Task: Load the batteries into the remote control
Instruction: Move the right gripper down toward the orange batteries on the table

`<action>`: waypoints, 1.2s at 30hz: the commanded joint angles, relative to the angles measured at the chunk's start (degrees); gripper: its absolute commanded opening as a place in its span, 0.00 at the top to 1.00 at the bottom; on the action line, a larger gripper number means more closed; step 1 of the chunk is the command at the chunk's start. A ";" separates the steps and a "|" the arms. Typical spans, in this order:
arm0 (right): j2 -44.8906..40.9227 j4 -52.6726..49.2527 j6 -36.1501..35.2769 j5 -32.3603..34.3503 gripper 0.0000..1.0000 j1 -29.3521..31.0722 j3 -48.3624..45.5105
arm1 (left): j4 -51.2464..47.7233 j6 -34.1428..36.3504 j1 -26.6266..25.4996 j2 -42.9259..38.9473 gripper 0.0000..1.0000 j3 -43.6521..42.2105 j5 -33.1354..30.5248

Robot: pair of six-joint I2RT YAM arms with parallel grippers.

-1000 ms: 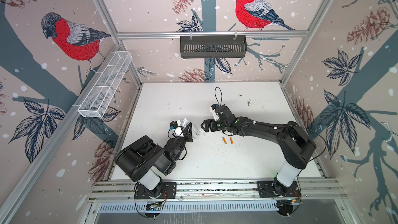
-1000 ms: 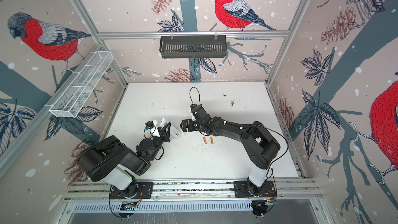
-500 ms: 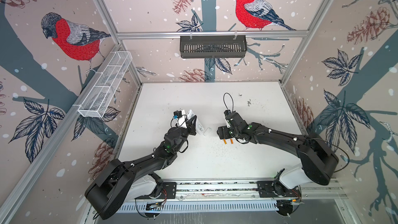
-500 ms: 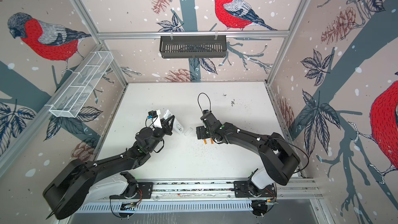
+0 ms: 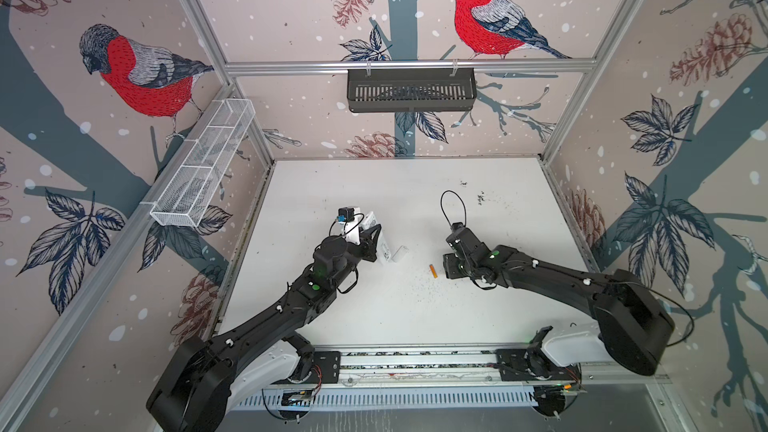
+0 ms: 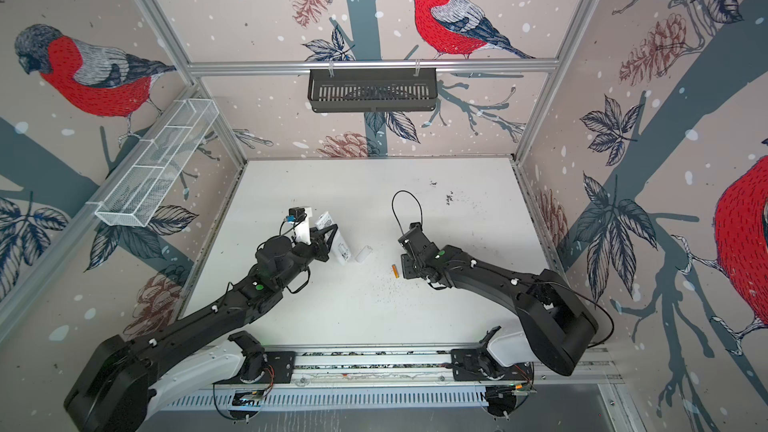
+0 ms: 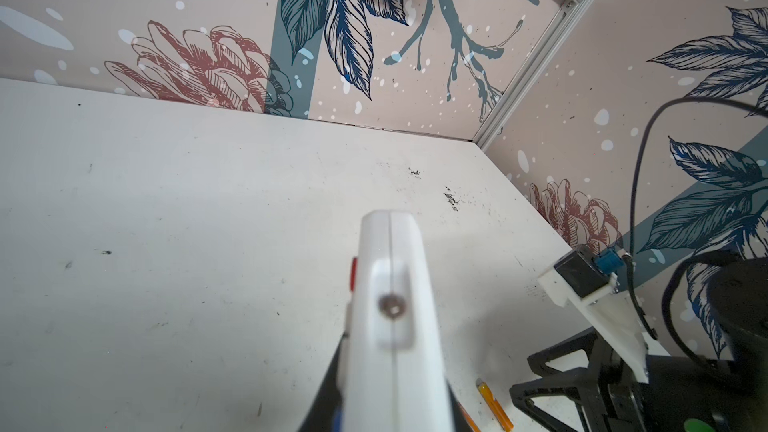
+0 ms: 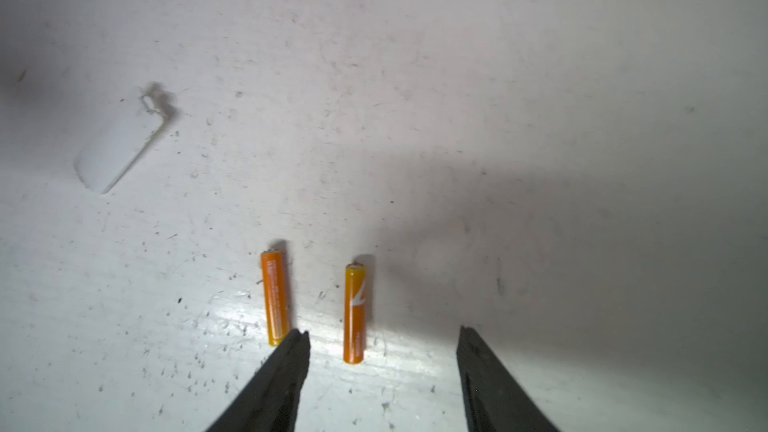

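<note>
**Right wrist view: parted jaws set over one of two batteries**

Right wrist view shows two slim orange cylindrical batteries [image 8: 275,299] lying flat and parallel on the scuffed white table [image 8: 415,76], close together but not touching. The right gripper [image 8: 381,335] sits low over them with its jaws parted and gripping nothing. One battery [image 8: 355,313] lies in the gap between the two black fingertips [image 8: 467,340], nearer to one of them and touching neither. The other battery lies outside the gap, its near end just beside that closer fingertip. A small white rounded plastic battery cover [image 8: 120,147] lies flat on the table, well apart from both batteries.

In both top views only one battery [image 5: 433,271] shows, just beside the right gripper [image 5: 449,272]; the second is hidden under that gripper. The battery cover [image 5: 400,253] lies between this battery and the slim long white rectangular remote control [image 5: 385,248], just beside the remote's nearer end. The left gripper [image 5: 374,238] is clamped on the remote control [image 6: 343,249] partway along its length.

In the left wrist view the remote control [image 7: 390,326] is seen end-on, with a seam down its end face and a red button on one side. It is held clear of the table. Both batteries appear beside it, one partly hidden behind its edge.
</note>
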 commanded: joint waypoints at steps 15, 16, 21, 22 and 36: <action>-6.82 4.18 -4.20 -7.72 0.47 -2.95 -7.26 | 0.66 -1.40 4.88 -1.16 1.00 0.56 5.27; -6.83 4.27 -4.32 -7.65 0.48 -2.86 -7.15 | 0.73 -1.43 4.95 -1.11 1.00 0.56 5.50; -3.06 3.85 -5.34 -8.15 0.54 -1.47 -5.19 | 0.96 -2.02 5.35 -0.93 1.00 0.37 5.82; -2.42 3.76 -5.34 -8.01 0.54 -1.13 -4.87 | 1.01 -1.94 5.42 -1.02 1.00 0.37 6.00; 3.20 5.75 -5.20 -7.73 0.62 0.35 -3.44 | 1.03 -1.49 5.63 -1.73 1.00 0.91 7.57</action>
